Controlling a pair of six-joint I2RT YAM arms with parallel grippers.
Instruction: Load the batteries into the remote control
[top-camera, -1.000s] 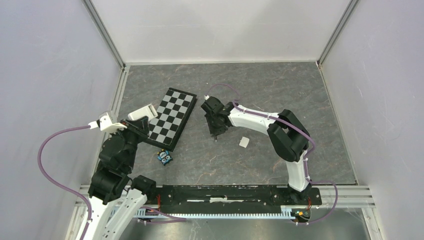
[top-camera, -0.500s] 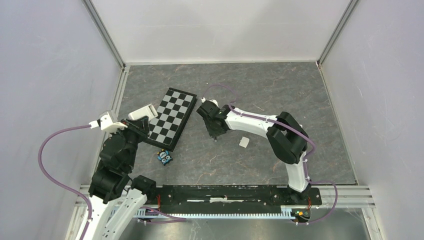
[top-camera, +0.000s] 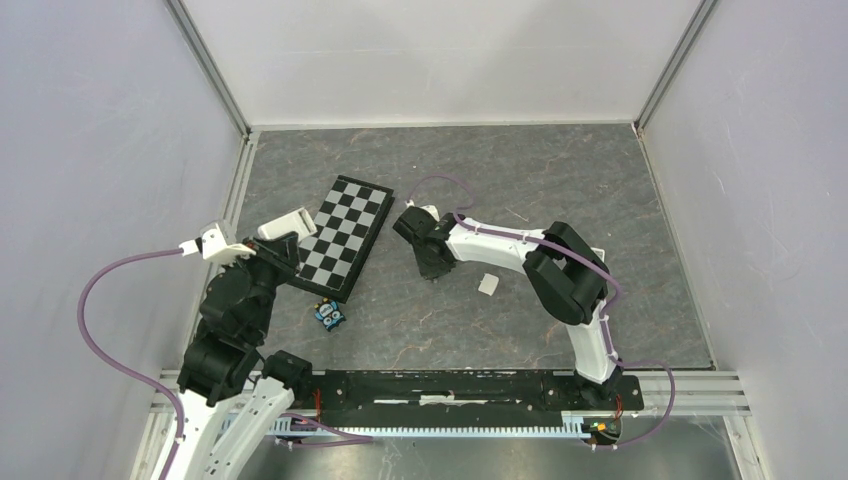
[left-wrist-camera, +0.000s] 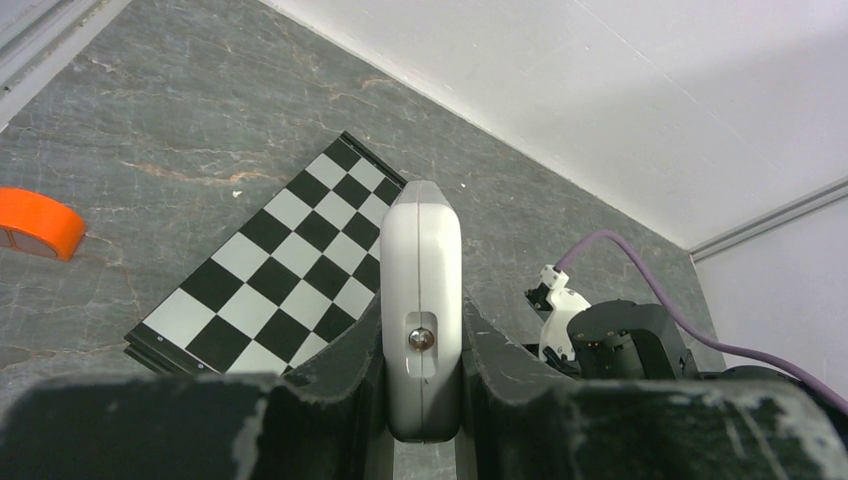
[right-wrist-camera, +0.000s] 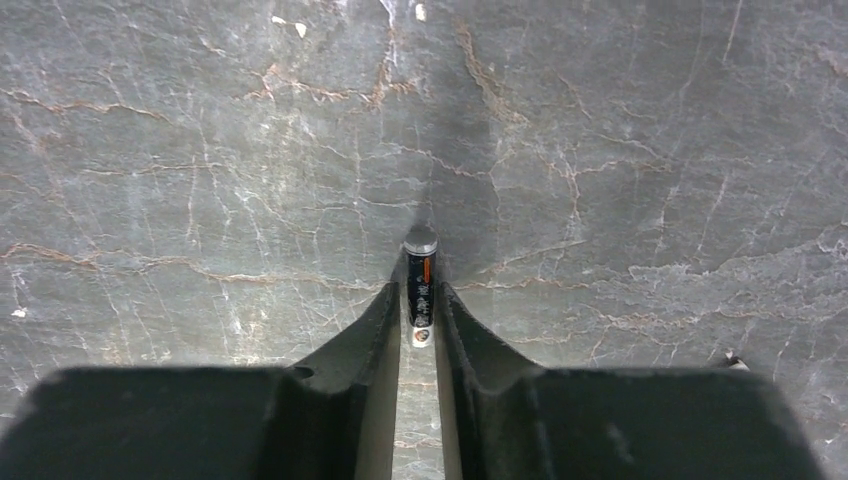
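Observation:
My left gripper (left-wrist-camera: 422, 322) is shut on the remote control (left-wrist-camera: 422, 290), a slim white bar held on edge between the fingers, its far end pointing at the chessboard. In the top view the remote (top-camera: 288, 222) sticks out of the left gripper (top-camera: 278, 243) at the board's left edge. My right gripper (right-wrist-camera: 420, 297) is shut on one battery (right-wrist-camera: 421, 268), a slim dark cylinder with an orange mark that reaches past the fingertips toward the floor. In the top view the right gripper (top-camera: 433, 268) points down just right of the board. The second battery is not visible.
The black-and-white chessboard (top-camera: 343, 235) lies between the two grippers. A small blue toy (top-camera: 330, 313) sits near its front corner. A small white square piece (top-camera: 488, 284) lies right of the right gripper. An orange object (left-wrist-camera: 35, 222) lies at the left. Walls enclose three sides.
The right wrist has shifted slightly left and turned, with the battery still between its fingers. The left arm and the remote have not moved.

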